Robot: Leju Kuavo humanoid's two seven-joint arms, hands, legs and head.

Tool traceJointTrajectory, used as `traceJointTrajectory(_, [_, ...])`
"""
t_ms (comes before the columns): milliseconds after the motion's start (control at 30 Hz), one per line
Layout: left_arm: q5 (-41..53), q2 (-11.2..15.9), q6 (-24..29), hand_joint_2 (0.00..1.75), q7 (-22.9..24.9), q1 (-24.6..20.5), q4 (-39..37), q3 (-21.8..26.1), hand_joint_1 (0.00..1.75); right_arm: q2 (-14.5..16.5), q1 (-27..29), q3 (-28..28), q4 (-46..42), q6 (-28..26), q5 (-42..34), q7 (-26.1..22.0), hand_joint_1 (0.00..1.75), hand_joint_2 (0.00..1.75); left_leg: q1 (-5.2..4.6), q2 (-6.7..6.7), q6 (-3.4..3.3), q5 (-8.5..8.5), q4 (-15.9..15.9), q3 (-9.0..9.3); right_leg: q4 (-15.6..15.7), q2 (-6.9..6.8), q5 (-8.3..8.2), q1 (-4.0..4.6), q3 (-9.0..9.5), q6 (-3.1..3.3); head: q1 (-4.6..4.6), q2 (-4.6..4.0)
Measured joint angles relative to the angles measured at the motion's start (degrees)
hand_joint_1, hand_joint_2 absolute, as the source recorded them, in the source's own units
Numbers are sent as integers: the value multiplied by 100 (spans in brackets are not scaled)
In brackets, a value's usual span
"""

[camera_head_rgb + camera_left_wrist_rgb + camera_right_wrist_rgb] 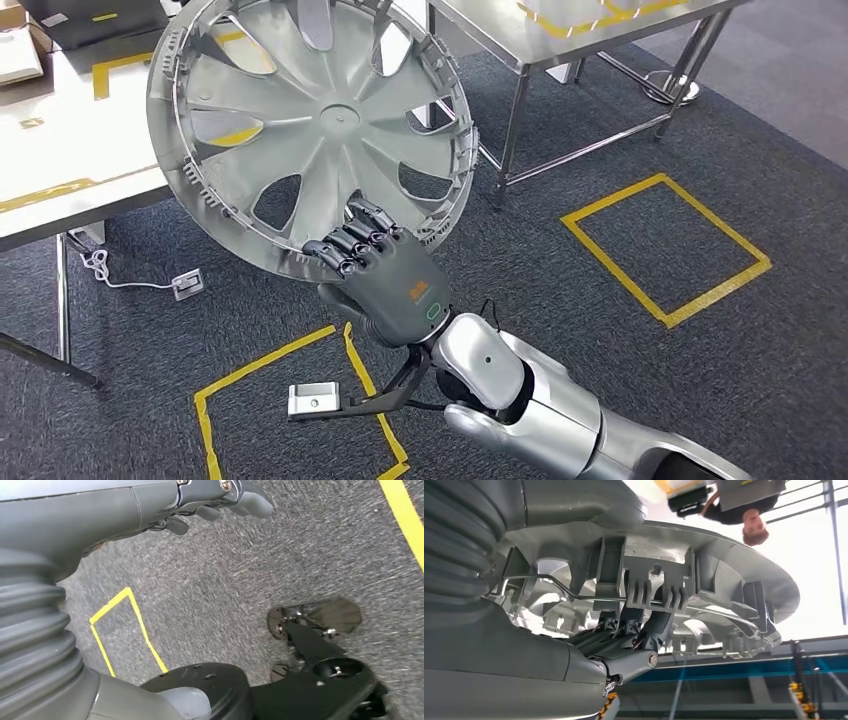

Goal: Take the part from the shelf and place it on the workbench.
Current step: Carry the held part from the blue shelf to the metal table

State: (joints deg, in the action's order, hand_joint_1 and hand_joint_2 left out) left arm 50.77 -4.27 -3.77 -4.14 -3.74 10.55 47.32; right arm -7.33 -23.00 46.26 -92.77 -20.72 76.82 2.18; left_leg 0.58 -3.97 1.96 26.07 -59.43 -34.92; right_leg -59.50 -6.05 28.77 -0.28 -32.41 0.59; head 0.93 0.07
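A large round grey wheel cover point(315, 125) with several spoke openings is held up in front of me, its ribbed inner side facing me. My right hand point(385, 275) grips its lower rim, dark fingers point(355, 245) hooked over the edge. Close up in the right wrist view, the cover's rim clips and wire ring point(649, 592) sit right over those fingers point(624, 635). My left hand point(220, 497) hangs above the grey carpet with its fingers loosely curled and nothing in it. The white workbench point(60, 150) lies behind the cover at the left.
A steel-legged table point(560, 40) stands at the back right. Yellow tape squares point(665, 245) mark the dark carpet. A small white plug box point(188, 284) with a cable lies under the workbench. A person point(744, 510) is seen in the right wrist view.
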Motion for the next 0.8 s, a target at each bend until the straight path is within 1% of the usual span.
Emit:
traceJointTrajectory(67, [1,-3,1,175,3,-7,-1,2,0,-1,2,-1,-4,1,10,-3,175,175,-12,128,-83,-19,3,-16,17,-101,7,14,24,-54,8,0])
traceJointTrajectory(100, [1,-6,1,175,5,-5,-1,3,0,-1,0,-2,-5,3,14,-3,175,175,0,193,-118,-33,17,-18,-2,-72,36,3,32,-88,11,0])
traceJointTrajectory(133, [2,-7,1,175,10,-6,-1,4,0,0,-2,-2,-8,5,15,-3,175,175,16,256,-154,-50,34,-16,-99,35,115,-11,3,-119,16,0])
traceJointTrajectory(167, [2,-7,1,175,14,-12,1,4,0,-1,-1,-3,-10,7,15,-1,175,175,37,317,-188,-68,50,-13,-309,191,249,-24,-84,-145,27,0])
traceJointTrajectory(200, [3,-6,1,175,16,-19,2,4,0,-7,5,-4,-11,11,15,-1,175,175,48,382,-212,-80,57,-18,-631,375,423,-37,-231,-163,41,0])
traceJointTrajectory(233, [5,-3,1,175,19,-28,3,4,0,-12,13,-5,-11,19,17,2,175,175,51,451,-227,-86,57,-28,-1016,494,597,-37,-422,-173,50,0])
traceJointTrajectory(267, [9,-1,1,175,18,-35,3,4,0,-18,23,-5,-11,31,22,3,175,175,51,529,-234,-90,54,-35,-1352,547,710,-37,-595,-180,57,0])
traceJointTrajectory(300, [12,-1,1,175,18,-37,3,4,0,-21,30,-5,-11,50,28,4,175,175,51,614,-235,-91,48,-39,-1537,569,724,-38,-702,-183,59,0])
traceJointTrajectory(333, [15,-1,0,175,19,-36,2,4,0,-21,33,-5,-13,73,37,8,175,175,53,703,-231,-93,40,-40,-1511,581,626,-43,-710,-181,59,0])
traceJointTrajectory(367, [16,-2,0,175,21,-33,1,4,0,-21,34,-5,-16,92,45,12,175,175,58,792,-222,-93,30,-39,-1273,605,439,-52,-613,-174,60,0])
traceJointTrajectory(400, [16,-4,0,175,22,-30,0,4,0,-21,33,-5,-23,109,50,16,175,175,65,878,-208,-93,19,-41,-895,690,217,-66,-446,-162,61,0])
traceJointTrajectory(433, [17,-6,1,175,24,-31,-1,4,0,-21,32,-5,-33,121,52,19,175,175,65,961,-179,-95,2,-56,-515,849,62,-83,-280,-149,61,0])
traceJointTrajectory(467, [20,-7,1,175,25,-33,-1,4,0,-21,30,-7,-44,129,52,17,175,175,68,1037,-142,-101,-8,-77,-234,984,-31,-93,-162,-141,63,0])
traceJointTrajectory(500, [22,-8,1,175,27,-32,0,4,0,-21,29,-10,-55,139,51,13,175,175,75,1106,-98,-114,-9,-105,-77,1088,-60,-94,-103,-134,65,0])
traceJointTrajectory(533, [24,-8,1,175,30,-25,0,5,0,-18,27,-13,-63,149,50,7,175,175,84,1176,-44,-134,2,-131,-35,1117,-45,-83,-96,-121,67,0])
traceJointTrajectory(567, [25,-7,1,175,32,-10,0,8,0,-11,25,-15,-74,160,50,0,175,175,100,1242,5,-157,26,-155,-25,1051,-59,-79,-96,-98,68,0])
traceJointTrajectory(600, [25,-3,1,175,34,7,-1,11,0,-1,21,-17,-84,170,49,-6,175,175,109,1240,42,-167,33,-171,-3,979,-77,-82,-85,-63,68,0])
traceJointTrajectory(633, [23,-1,1,175,36,21,-1,15,0,13,20,-18,-96,179,49,-9,175,175,100,1126,71,-135,-14,-204,25,904,-94,-90,-67,-23,52,0])
traceJointTrajectory(667, [21,2,1,175,36,26,-1,17,0,25,21,-20,-110,186,49,-11,175,175,86,945,91,-32,-177,-289,52,816,-107,-99,-50,14,33,0])
traceJointTrajectory(700, [19,2,1,175,35,22,-1,17,0,32,24,-25,-121,190,49,-13,175,175,74,730,103,131,-463,-419,67,725,-110,-93,-38,44,15,0])
traceJointTrajectory(733, [17,-1,1,175,34,13,-1,17,0,36,30,-28,-131,191,51,-14,175,175,65,561,120,321,-828,-591,71,636,-105,-81,-33,65,-3,0])
traceJointTrajectory(767, [16,-3,1,175,33,5,-1,17,0,36,35,-32,-138,190,54,-17,175,175,68,486,135,480,-1190,-757,69,543,-97,-69,-32,79,-4,0])
traceJointTrajectory(800, [16,-4,1,175,33,2,-1,18,0,36,39,-34,-140,183,60,-19,175,175,72,455,145,550,-1423,-853,66,457,-91,-62,-32,84,-5,0])
